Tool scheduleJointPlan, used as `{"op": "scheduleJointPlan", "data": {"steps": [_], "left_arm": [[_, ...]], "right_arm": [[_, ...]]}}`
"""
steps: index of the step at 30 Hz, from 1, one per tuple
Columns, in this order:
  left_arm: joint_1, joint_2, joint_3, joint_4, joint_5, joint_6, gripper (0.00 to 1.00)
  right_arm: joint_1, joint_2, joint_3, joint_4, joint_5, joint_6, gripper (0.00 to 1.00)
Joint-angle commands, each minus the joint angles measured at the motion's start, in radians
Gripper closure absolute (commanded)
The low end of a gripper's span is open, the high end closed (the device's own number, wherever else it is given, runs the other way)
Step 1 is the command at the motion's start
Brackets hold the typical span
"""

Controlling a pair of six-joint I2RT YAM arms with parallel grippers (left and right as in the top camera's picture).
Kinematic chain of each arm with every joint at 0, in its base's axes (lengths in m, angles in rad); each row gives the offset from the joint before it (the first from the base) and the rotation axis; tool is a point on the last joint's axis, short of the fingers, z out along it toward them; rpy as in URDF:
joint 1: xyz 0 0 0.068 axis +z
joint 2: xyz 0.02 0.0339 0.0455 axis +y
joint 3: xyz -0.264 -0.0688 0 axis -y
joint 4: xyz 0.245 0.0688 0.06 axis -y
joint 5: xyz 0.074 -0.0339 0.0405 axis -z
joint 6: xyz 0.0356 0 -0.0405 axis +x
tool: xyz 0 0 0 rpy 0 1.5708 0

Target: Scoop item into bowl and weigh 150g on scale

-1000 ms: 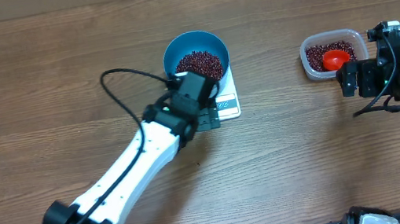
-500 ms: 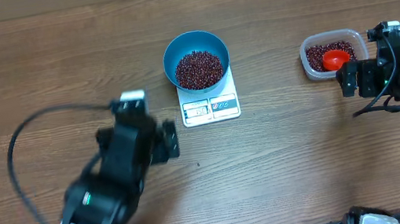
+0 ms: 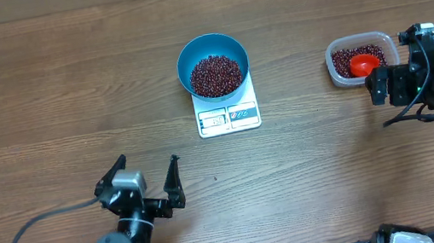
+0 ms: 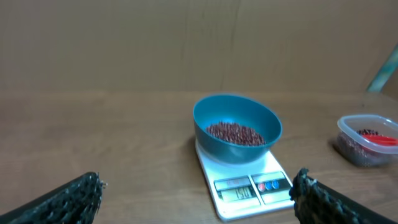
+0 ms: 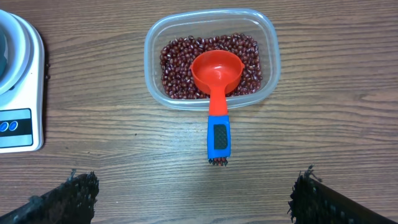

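left arm sits tucked low at the near-left edge of the overhead view, with only its black wrist section and cable showing. left gripper (image 3: 146,163) points away from the base, jaws spread fully wide. right arm reaches in from the right edge. right gripper (image 5: 194,186) is angled downward, its fingers (image 5: 74,199) just as wide apart.

Overhead straight down, left wrist low facing scale (image 4: 245,185), right wrist above tub (image 5: 152,62)

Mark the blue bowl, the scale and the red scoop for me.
blue bowl (image 3: 210,45), overhead view, bare inner wall above the beans.
scale (image 3: 229,118), overhead view, front panel.
red scoop (image 5: 216,106), right wrist view, red neck.
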Motion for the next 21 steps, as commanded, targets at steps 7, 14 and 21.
{"op": "scheduleJointPlan", "data": {"steps": [7,14,21], "left_arm": [[0.218,-0.165,-0.212,0.274,0.206,0.131,0.0],[0.336,-0.165,-0.268,0.315,0.278,0.13,0.0],[0.38,-0.165,-0.268,0.129,0.275,0.137,0.0]], "right_arm": [[0.005,0.002,0.026,0.004,0.002,-0.004,0.0],[0.005,0.002,0.026,0.004,0.002,-0.004,0.0],[0.005,0.002,0.026,0.004,0.002,-0.004,0.0]]}}
